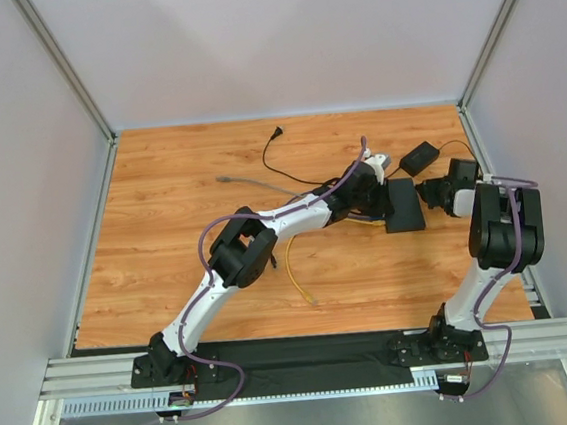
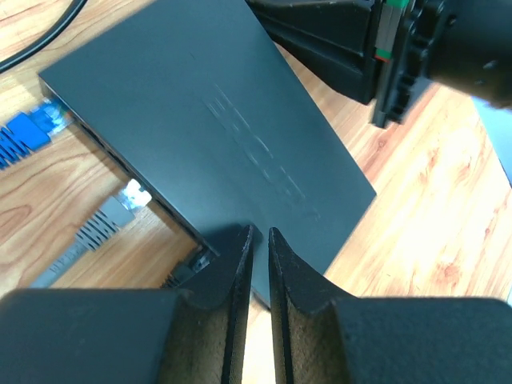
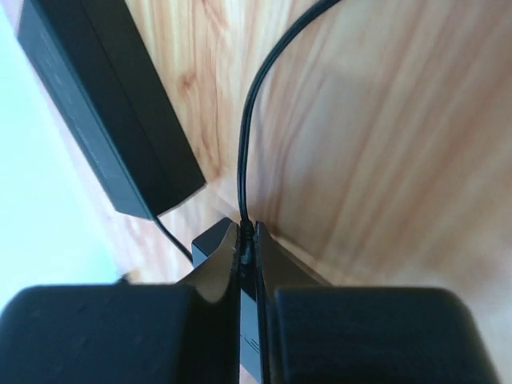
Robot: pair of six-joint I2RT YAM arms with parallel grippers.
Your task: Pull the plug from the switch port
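The switch (image 1: pixel 404 206) is a flat black box lying right of the table's middle. In the left wrist view it (image 2: pixel 216 128) has a blue plug (image 2: pixel 30 134) and a grey plug (image 2: pixel 106 224) along its port edge. My left gripper (image 1: pixel 383 203) is over its near corner (image 2: pixel 261 232), jaws a narrow slit apart with nothing between them. My right gripper (image 1: pixel 425 192) is at the switch's opposite edge. It (image 3: pixel 249 234) is shut on the black plug (image 3: pixel 249 240) of a thin black cord (image 3: pixel 256 120), right against the switch (image 3: pixel 210 242).
A black power-adapter brick (image 1: pixel 420 157) (image 3: pixel 104 112) lies just behind the right gripper. A yellow cable (image 1: pixel 295 272), a grey cable (image 1: pixel 251 182) and a black cord (image 1: pixel 276 153) trail left across the wooden table (image 1: pixel 165 234). White walls enclose three sides.
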